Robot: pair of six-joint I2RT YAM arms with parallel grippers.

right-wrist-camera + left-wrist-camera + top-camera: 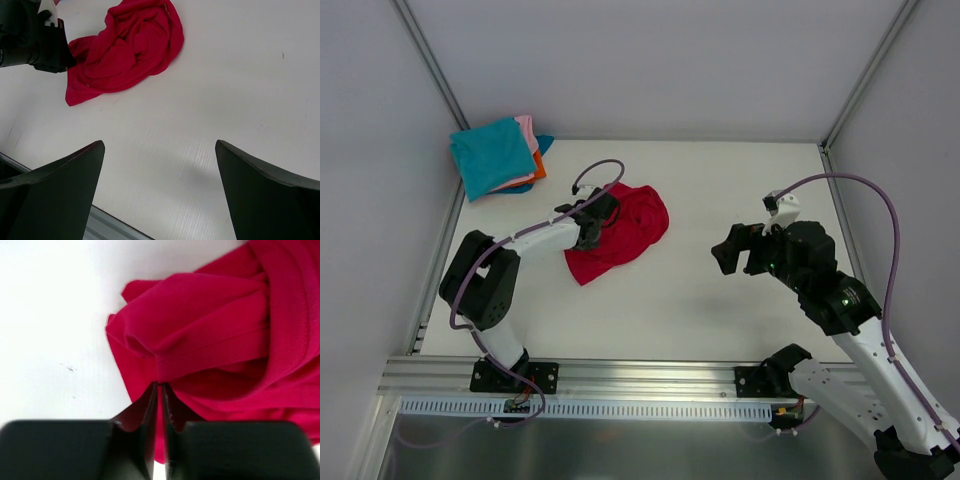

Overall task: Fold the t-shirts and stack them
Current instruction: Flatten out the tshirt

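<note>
The red t-shirt (620, 232) lies crumpled in a loose heap on the white table (720, 310); its sleeves and collar cannot be made out among the folds. The left tool (160, 390) sits at the heap's left edge. In the left wrist view its two dark fingers (148, 405) are drawn almost together, with a fold of red cloth pinched in the narrow slit between them. From above, the tool's tips are buried in the cloth and cannot be seen.

The right tool (160, 150) hangs above bare table well to the right of the red t-shirt, its fingers spread wide with nothing between them. Its wrist camera cuts both fingers off at the bottom edge and shows the red heap far off, with the left arm's dark wrist (35, 37) touching the heap's left side.

Well behind and to the left of the red t-shirt, in the table's far left corner, sits a stack of folded t-shirts (498, 155): teal on top, with only thin edges of pink, orange and blue showing beneath, so how they are folded is hidden.
</note>
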